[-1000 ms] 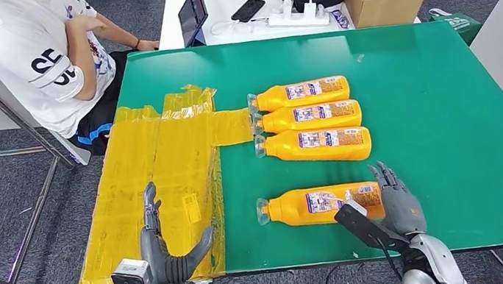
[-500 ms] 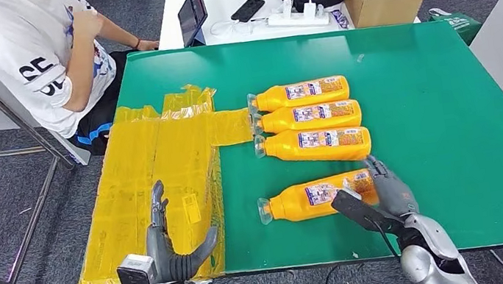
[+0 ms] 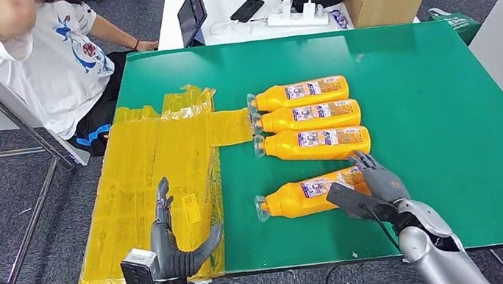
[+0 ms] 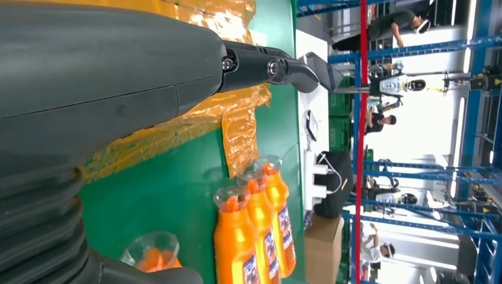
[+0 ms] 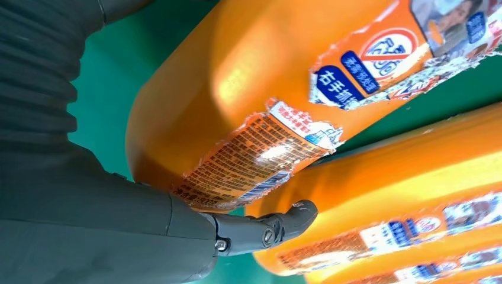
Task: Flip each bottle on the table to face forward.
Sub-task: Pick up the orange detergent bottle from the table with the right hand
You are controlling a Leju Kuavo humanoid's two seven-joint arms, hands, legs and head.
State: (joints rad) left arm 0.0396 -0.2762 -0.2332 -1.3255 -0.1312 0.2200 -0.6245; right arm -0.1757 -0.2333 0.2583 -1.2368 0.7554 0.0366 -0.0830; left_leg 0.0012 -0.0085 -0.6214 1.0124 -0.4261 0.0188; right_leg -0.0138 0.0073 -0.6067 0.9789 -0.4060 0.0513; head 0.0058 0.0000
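Orange bottles crowd the green bench [image 3: 453, 121]: three lie in a neat row [image 3: 308, 114], apparently done, while the right hand [image 3: 379, 185] touches the base of the fourth bottle [image 3: 308, 196], lying slanted nearby. Left hand [image 3: 170, 246] waits open, holding nothing.

The near orange bottle [image 5: 248, 77] carries a torn label [image 5: 379, 59] with a blue patch of white Chinese characters, "右手抓", beside a red circular prohibition sign. A second scrap [image 5: 254, 160] holds fine print and a barcode, too small to read.
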